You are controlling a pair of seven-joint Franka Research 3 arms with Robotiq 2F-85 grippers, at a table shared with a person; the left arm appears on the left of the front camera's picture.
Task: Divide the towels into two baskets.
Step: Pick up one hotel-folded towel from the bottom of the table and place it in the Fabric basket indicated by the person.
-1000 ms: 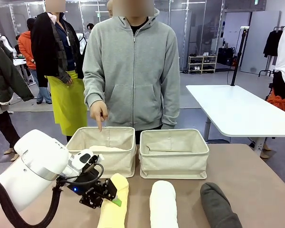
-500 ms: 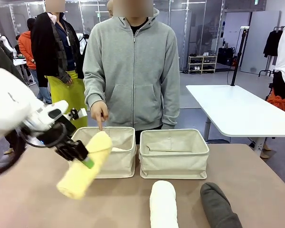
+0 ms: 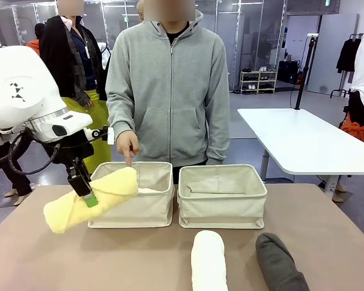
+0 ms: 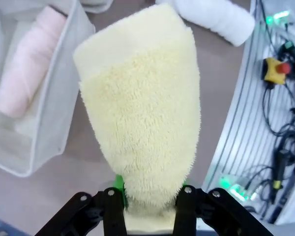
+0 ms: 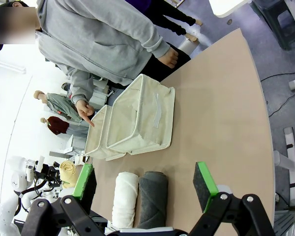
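Hanging tilted: fluffy pale yellow towel pinched tight in left gripper, apparently overlapping left basket's 9 o'clock rim; bare table beneath. Right gripper wide, empty.

Left arm: white, rounded, glossy shell with small black marks (too small to read).
Wrist ring: silver-grey band just below the shell.
Cable: black, looping under the shell.
Left gripper: black, green pads.
Right gripper: black linked fingers, green pads, silver screws.
Person: grey zip hoodie, front pocket, long sleeves, dark collar beneath.
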